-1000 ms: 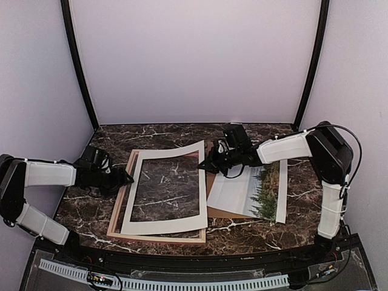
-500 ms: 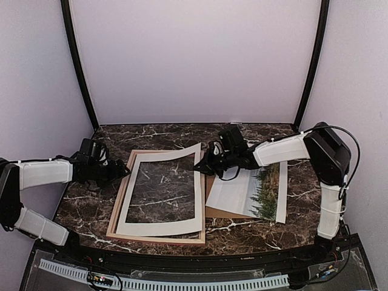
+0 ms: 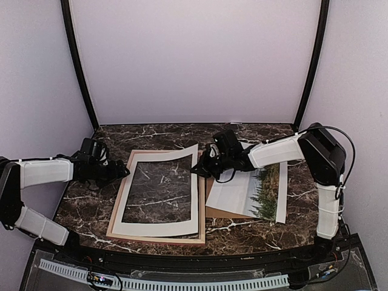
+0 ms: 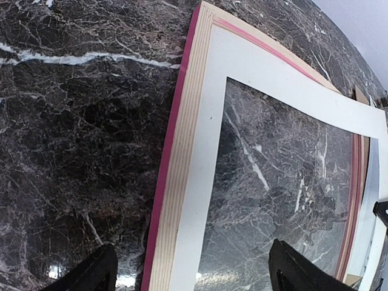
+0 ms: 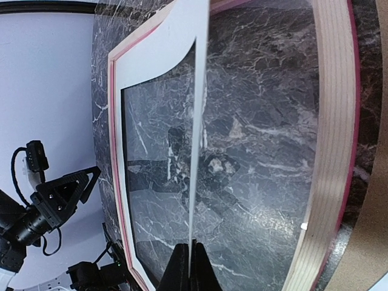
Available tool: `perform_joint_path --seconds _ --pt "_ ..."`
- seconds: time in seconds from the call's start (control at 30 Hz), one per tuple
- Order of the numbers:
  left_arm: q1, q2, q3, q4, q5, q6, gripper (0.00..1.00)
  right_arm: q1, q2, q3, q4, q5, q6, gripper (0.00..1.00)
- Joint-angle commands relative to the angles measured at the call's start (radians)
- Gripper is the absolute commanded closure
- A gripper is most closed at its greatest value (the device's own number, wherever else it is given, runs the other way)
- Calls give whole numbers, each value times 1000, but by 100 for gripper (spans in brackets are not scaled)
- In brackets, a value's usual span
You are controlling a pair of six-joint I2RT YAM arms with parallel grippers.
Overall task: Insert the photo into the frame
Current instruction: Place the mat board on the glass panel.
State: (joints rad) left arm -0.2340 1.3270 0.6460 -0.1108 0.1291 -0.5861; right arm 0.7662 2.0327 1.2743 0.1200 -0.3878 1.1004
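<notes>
The dark marble table (image 3: 254, 233) bears everything. The frame (image 3: 156, 238) is the biggest piece on it. It lies flat at about 9 o'clock from the table's middle in the top view, tan back up, with a pink-red edge showing along its sides (image 4: 182, 170) (image 5: 333, 121).

A white mat border (image 3: 159, 230) rests on the frame. Its 9 o'clock side lies down on the wood (image 4: 206, 182), and its 3 o'clock side is raised off the frame, so the right wrist camera sees that edge nearly end-on (image 5: 197, 121).

The photo (image 3: 239, 193) lies at 3 o'clock from the frame, apart from it, trees toward its 3 o'clock side and a white area toward 9. It rests on a brown backing board (image 3: 219, 213), which peeks out at the photo's 7 o'clock corner.

The right gripper (image 3: 197, 170) is pinched closed on the mat's raised edge (image 5: 190, 267). The photo sits at about 4 o'clock from it, partly under the right arm and not held.

The left gripper (image 3: 124, 173) has its jaws spread wide and holds nothing. It is at the frame's 9 o'clock rail (image 4: 194, 276), and the photo lies well apart from it at 3 o'clock.
</notes>
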Motion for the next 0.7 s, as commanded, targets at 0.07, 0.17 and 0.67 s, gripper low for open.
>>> perform_joint_path --seconds 0.07,0.17,0.67 --pt "-5 6 15 -12 -7 18 11 24 33 47 -4 25 -18 100" --pt "-5 7 15 -13 -8 22 11 27 41 56 -16 27 -24 100" --pt "-5 -5 23 -20 -12 28 11 39 23 117 -167 105 -108 65"
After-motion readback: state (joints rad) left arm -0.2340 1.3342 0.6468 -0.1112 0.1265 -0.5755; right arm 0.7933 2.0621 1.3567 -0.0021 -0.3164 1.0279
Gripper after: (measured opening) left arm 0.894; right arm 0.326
